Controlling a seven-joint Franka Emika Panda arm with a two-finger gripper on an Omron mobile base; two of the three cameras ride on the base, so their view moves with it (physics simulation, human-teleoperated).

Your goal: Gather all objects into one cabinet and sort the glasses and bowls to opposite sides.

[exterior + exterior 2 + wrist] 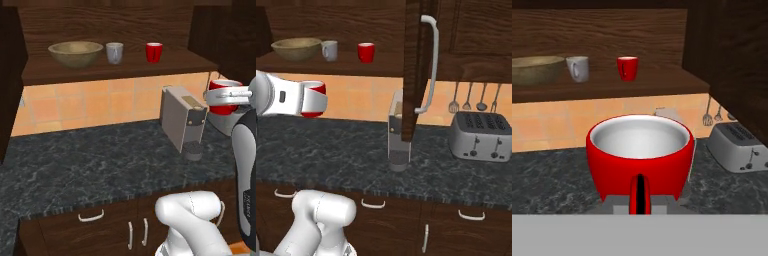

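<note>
Hand view puts the red vessel (pixel 640 155) right in front of us, white inside and empty, its handle (pixel 639 194) toward the camera. Our claw (pixel 216 96) is nearly shut, pinching that handle, and holds the vessel in the air above the dark counter (pixel 100 165). Farther back, on the cabinet shelf (pixel 120 70), the tan bowl (pixel 75 53) sits toward the left end, the grey cup (pixel 114 52) just beside it, and the red cup (pixel 154 52) near the middle.

Red vessel (pixel 639 160) white inside, tan bowl (pixel 75 53), grey cup (pixel 114 52), red cup (pixel 154 52), black-speckled counter (pixel 100 165).
</note>
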